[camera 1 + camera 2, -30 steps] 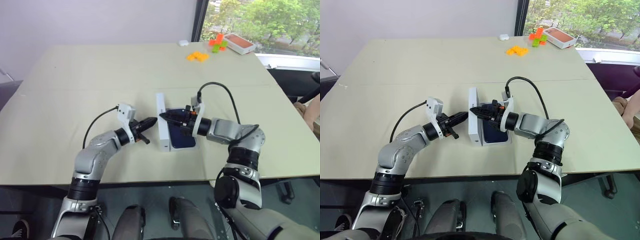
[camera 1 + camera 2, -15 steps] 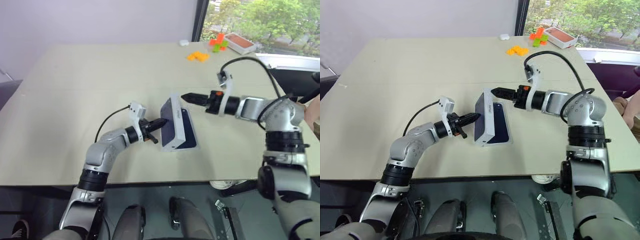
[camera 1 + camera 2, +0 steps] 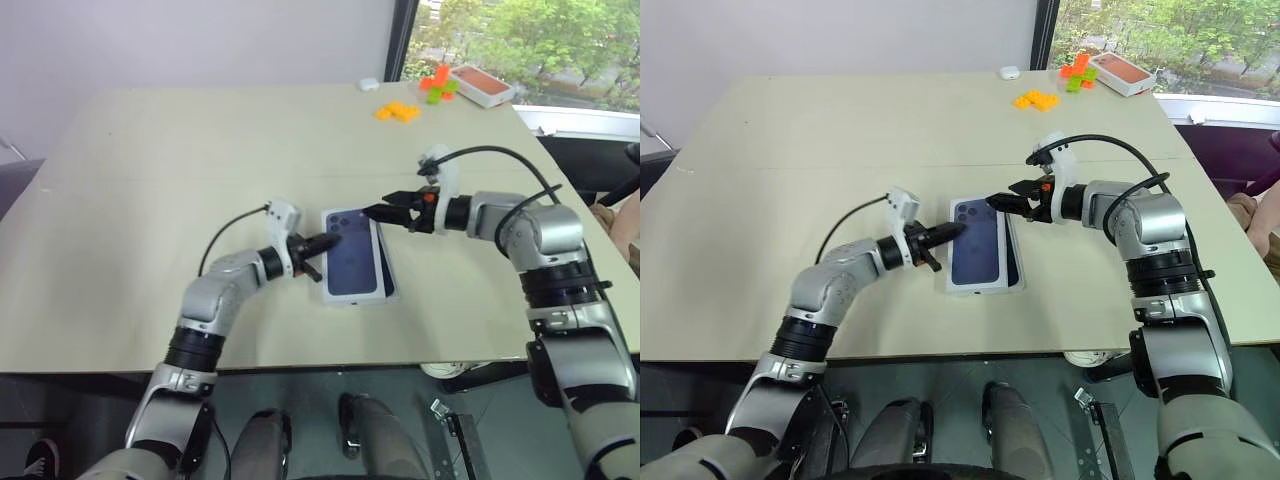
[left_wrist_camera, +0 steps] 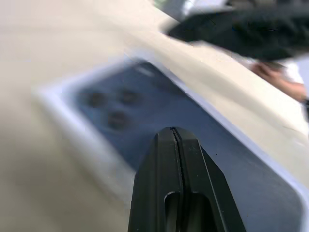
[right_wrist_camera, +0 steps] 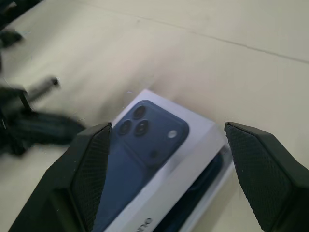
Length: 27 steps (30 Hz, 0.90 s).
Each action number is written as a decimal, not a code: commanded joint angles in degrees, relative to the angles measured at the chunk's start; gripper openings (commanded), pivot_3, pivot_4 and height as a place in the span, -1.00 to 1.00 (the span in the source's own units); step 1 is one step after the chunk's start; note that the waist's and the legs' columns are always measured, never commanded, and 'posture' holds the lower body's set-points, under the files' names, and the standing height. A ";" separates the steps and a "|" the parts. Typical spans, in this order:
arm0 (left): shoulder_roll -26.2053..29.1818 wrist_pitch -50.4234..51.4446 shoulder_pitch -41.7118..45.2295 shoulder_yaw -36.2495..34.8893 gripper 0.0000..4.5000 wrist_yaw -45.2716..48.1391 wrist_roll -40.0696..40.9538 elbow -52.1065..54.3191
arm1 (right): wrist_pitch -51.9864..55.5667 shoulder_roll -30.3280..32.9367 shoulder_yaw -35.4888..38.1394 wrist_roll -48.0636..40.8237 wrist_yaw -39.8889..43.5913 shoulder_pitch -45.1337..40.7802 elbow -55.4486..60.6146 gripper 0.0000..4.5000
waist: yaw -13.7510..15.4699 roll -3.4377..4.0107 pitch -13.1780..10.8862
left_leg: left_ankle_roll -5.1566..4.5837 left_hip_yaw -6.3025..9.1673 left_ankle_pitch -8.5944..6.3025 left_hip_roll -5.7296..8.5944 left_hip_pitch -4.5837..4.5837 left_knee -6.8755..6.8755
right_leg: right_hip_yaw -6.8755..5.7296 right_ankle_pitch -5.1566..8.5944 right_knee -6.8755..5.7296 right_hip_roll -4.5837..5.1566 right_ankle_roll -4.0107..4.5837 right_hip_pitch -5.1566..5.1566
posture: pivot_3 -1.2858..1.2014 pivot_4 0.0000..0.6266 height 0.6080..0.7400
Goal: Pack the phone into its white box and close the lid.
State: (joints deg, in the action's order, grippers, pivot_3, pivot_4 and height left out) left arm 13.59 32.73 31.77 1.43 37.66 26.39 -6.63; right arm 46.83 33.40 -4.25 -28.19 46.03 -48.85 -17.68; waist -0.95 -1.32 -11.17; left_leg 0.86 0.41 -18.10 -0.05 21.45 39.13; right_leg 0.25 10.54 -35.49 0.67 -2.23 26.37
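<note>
Lid point(image 3: 352, 253) dropped flat, printed side up, cameras far end | left jaws together | right jaws apart

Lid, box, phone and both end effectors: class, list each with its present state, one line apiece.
lid: flat, printed side up, lying over the box, skewed and not fully seated.
white box: under the lid, its right edge showing.
phone: in the box, a dark strip showing beside the lid.
left end effector: shut, tip at the lid's left edge.
right end effector: open, at the lid's far right corner.
</note>
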 commanded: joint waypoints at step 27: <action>6.15 11.01 5.66 9.76 -1.00 14.51 -4.08 -5.80 | -25.81 10.03 -9.85 23.20 18.17 6.83 5.80 -0.98 | -0.09 0.04 -0.03 | 0.00 -0.15 0.00 0.16 -0.14 0.02 | 0.31 -0.10 -0.09 -0.06 -0.06 -0.01 | 0.03 -0.52 1.00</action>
State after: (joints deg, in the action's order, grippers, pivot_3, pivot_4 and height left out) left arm 20.24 43.59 36.38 10.96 51.22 21.88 -12.63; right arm 22.08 42.41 -14.49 -5.31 63.27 -41.60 -15.05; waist -1.03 -1.27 -11.20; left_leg 0.86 0.26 -18.10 0.10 21.31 39.15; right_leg 0.56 10.44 -35.62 0.60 -2.30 26.36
